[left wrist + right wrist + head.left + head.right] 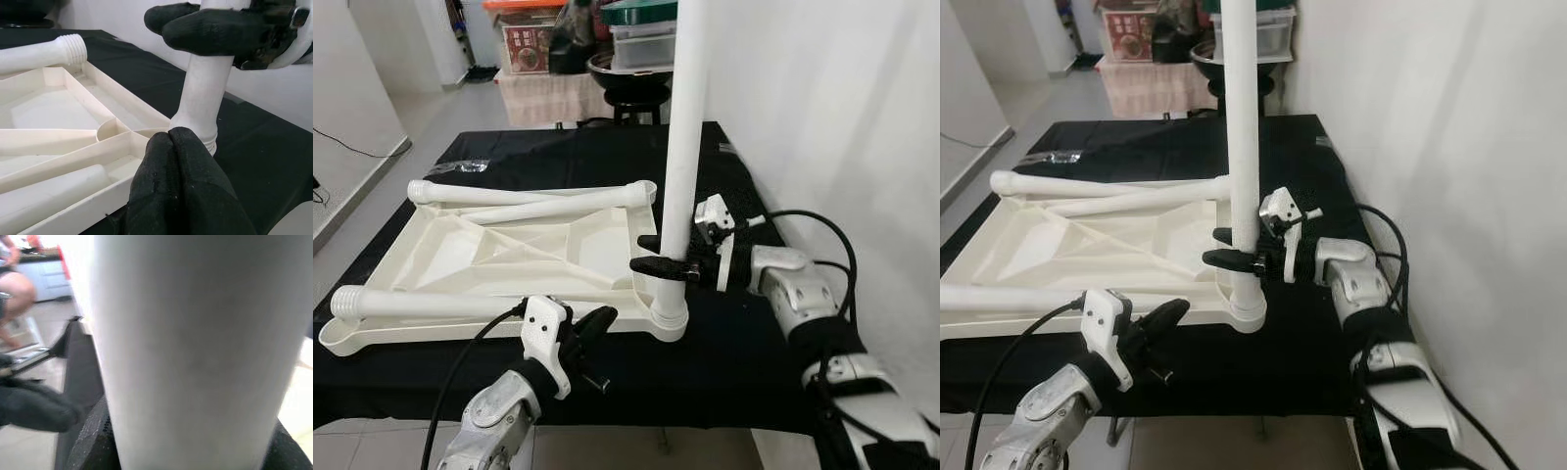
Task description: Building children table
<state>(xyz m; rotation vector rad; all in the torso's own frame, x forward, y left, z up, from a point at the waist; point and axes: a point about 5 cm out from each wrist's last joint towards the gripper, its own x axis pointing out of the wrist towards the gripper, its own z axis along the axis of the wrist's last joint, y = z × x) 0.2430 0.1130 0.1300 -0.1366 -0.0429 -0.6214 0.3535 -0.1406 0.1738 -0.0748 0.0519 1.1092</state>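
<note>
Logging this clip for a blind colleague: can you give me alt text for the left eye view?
The right gripper clamps an upright white table leg standing in the corner socket of an upside-down white tabletop on a black-covered table. The left gripper, fingers together, hovers near the tabletop's front edge, and three more legs lie on the tabletop.

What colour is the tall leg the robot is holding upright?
White, or slightly cream: the upright leg shows best in the left eye view, gripped by the right gripper.
</note>
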